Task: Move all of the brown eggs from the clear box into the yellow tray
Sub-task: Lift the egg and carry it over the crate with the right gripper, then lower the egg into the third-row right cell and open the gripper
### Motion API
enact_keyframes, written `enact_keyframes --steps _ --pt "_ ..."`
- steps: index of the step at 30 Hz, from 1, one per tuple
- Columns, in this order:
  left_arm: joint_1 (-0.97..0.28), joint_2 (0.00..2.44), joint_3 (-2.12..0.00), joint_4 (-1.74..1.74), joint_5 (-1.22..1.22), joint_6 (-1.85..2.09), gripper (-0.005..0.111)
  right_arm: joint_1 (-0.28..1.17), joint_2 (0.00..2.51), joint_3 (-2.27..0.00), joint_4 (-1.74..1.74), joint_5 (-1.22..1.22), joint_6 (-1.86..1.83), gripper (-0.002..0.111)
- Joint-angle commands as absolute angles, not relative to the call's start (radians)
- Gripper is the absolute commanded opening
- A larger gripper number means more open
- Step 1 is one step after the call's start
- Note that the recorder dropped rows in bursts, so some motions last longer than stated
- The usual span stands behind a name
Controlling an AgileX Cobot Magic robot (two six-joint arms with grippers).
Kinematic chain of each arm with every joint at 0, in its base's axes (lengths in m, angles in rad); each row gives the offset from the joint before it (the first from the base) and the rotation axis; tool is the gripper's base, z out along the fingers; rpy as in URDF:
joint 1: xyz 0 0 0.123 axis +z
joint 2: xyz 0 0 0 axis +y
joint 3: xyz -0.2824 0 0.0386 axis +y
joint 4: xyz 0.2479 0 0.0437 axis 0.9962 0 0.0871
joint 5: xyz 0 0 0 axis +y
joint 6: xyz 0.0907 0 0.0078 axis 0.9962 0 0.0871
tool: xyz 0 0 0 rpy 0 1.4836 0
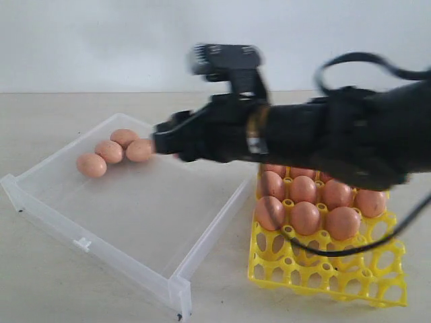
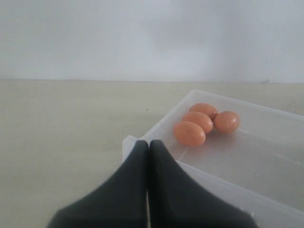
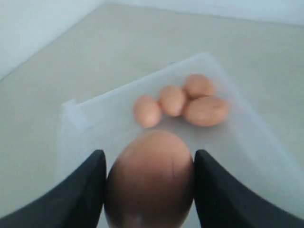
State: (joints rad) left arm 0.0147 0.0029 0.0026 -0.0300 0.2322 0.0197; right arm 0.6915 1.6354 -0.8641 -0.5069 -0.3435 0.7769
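My right gripper (image 3: 148, 159) is shut on a brown egg (image 3: 150, 180) and hangs over the clear box (image 3: 107, 121). In the exterior view this gripper (image 1: 161, 138) reaches across from the right, above the box's (image 1: 87, 232) middle, and the held egg is mostly hidden. Several brown eggs (image 1: 109, 151) lie clustered in the box's far left corner, also seen in the left wrist view (image 2: 197, 123) and the right wrist view (image 3: 172, 99). The yellow tray (image 1: 323, 276) stands right of the box, with several eggs (image 1: 305, 217) in its far cells. My left gripper (image 2: 148, 142) is shut and holds nothing, just outside the box's (image 2: 266, 156) corner.
The box and tray rest on a beige tabletop (image 1: 40, 282) in front of a pale wall. The right arm's black cable (image 1: 377, 242) loops over the tray. The tray's near cells (image 1: 350, 279) hold nothing.
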Motion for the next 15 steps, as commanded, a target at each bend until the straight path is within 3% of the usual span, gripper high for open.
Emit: enact_keyframes --steps 1,7,12,15 --pt "0.010 0.000 0.000 -0.035 0.232 0.020 -0.004 0.432 1.404 -0.623 -0.508 -0.384 0.723 0.000" --pt "0.010 0.000 0.000 -0.035 0.232 0.020 -0.004 0.113 1.149 -0.437 -0.938 -0.407 0.879 0.000" --pt "0.010 0.000 0.000 -0.035 0.232 0.020 -0.004 -0.058 1.069 -0.422 -1.738 -0.705 1.343 0.000" --pt "0.010 0.000 0.000 -0.035 0.232 0.020 -0.004 -0.112 1.071 -0.420 -1.744 -0.745 1.351 0.000"
